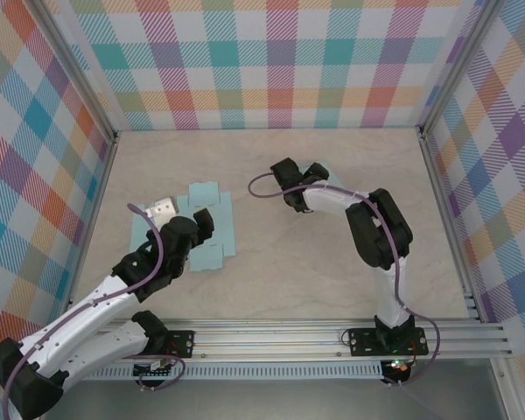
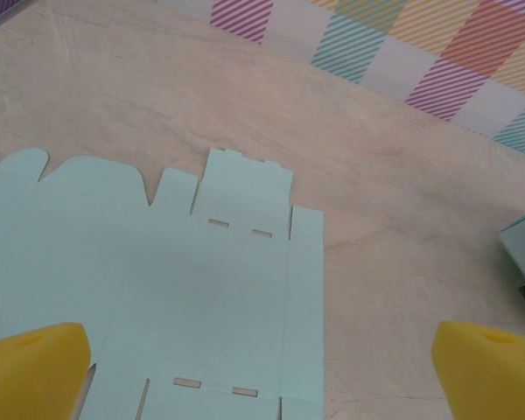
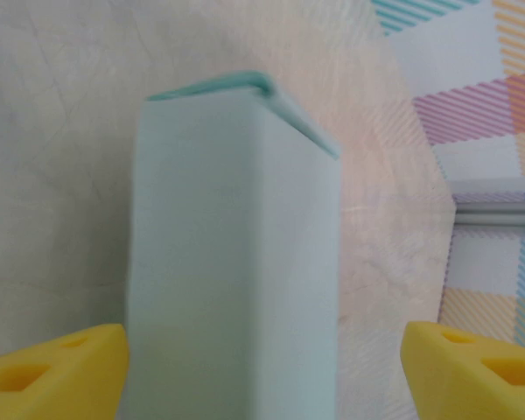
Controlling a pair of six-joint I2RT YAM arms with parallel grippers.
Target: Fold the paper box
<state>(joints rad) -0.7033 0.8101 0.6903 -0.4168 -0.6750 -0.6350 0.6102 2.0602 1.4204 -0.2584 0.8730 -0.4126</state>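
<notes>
- Now, left arm stretches forward, left end effector (image 2: 262, 372) splayed wide above flat pale-blue paper box blank (image 2: 201, 289) on beige table (image 1: 271, 280).
- Right arm elbow-bent; right end effector (image 3: 262, 372) spread wide around folded pale-blue paper box (image 3: 236, 245).

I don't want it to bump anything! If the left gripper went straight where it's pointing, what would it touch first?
Most likely the flat light-blue paper cutout lying on the table. The left gripper, wide open, points down at it with nothing between; how far is unclear.
</notes>
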